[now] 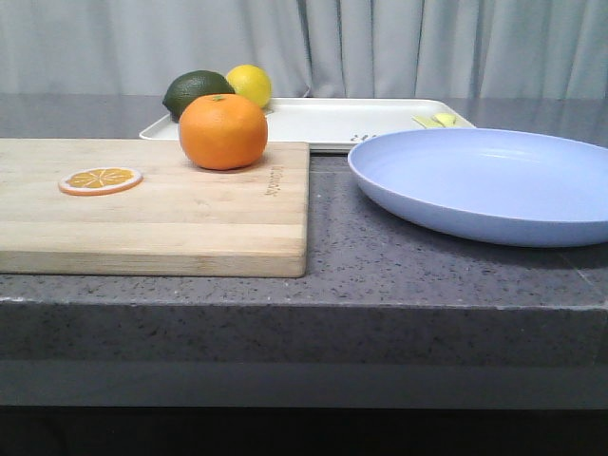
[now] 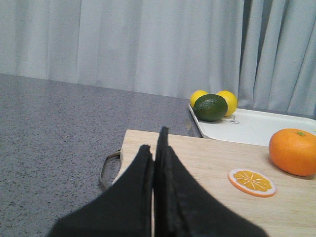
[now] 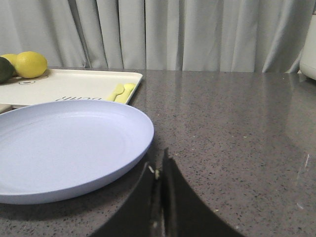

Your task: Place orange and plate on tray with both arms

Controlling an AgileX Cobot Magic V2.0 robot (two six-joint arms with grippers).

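1. My left tool (image 2: 157, 148) has its two black fingers pressed together with nothing between them; it hangs over the near left part of the pale wooden cutting board (image 1: 171, 204).
2. My right tool (image 3: 159, 170) is likewise closed on nothing, its fingers meeting just beside the near right rim of the plate, over bare bench.
3. The whole round bright-orange fruit with the small green stem spot (image 1: 222, 131) sits on the far right part of the cutting board, well apart from my left tool.
4. A flat orange slice (image 1: 100, 180) lies on the board to the left of the orange and nearer than it.
5. The large shallow pale lavender-blue plate (image 1: 494, 180) rests on the speckled grey stone bench (image 1: 380, 256), right of the board and not touching it.
6. The flat rectangular cream-white tray with its low rim (image 1: 323, 123) lies at the far side, behind both board and plate.
7. At the tray's far left corner stand a dark green lime (image 1: 195, 92) and a yellow lemon (image 1: 250, 84); my left wrist view shows a second lemon (image 2: 198, 96) behind the lime.
8. Two small pale yellow pieces (image 3: 121, 92) lie at the tray's right end; I cannot tell what they are.
9. Grey curtains (image 1: 380, 43) hang behind the bench.
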